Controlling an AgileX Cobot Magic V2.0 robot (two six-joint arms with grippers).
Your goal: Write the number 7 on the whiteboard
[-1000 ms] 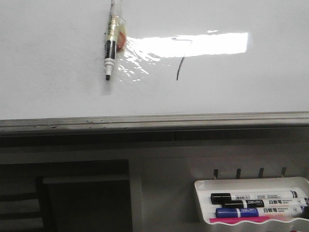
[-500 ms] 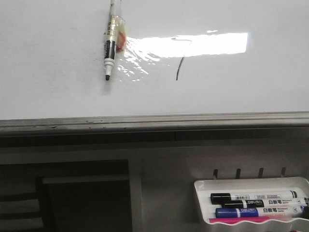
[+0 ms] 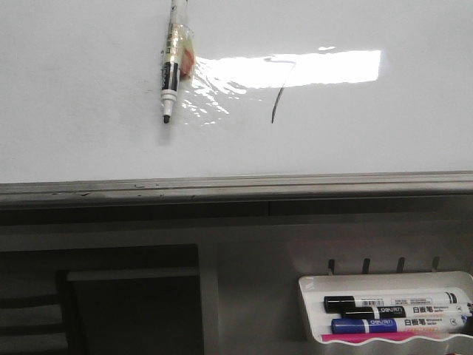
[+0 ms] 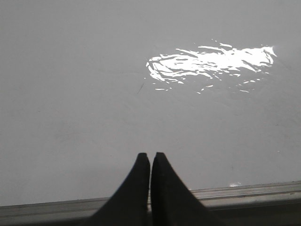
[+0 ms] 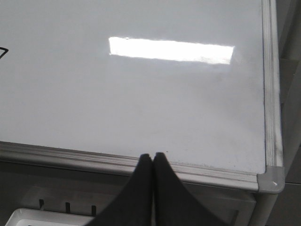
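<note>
The whiteboard (image 3: 355, 133) fills the upper front view, with a bright rectangular glare across it. The number 7 (image 3: 277, 103) is a thin dark mark with a long slanted stem, partly inside the glare; a corner of it shows in the right wrist view (image 5: 3, 51). A black-tipped marker (image 3: 171, 70) wrapped in yellowish tape rests on the board left of the 7, tip down. My left gripper (image 4: 150, 155) is shut and empty over the whiteboard (image 4: 70, 94) near its lower edge. My right gripper (image 5: 153, 155) is shut and empty at the lower frame of the whiteboard (image 5: 141, 94). Neither gripper shows in the front view.
A grey metal frame (image 3: 222, 185) runs along the board's lower edge, ending in a rounded corner (image 5: 270, 181). Below it at the right hangs a white marker tray (image 3: 310, 296) holding two black markers (image 3: 392, 303) and a blue marker (image 3: 399, 324). Dark shelving (image 3: 126, 296) sits at the lower left.
</note>
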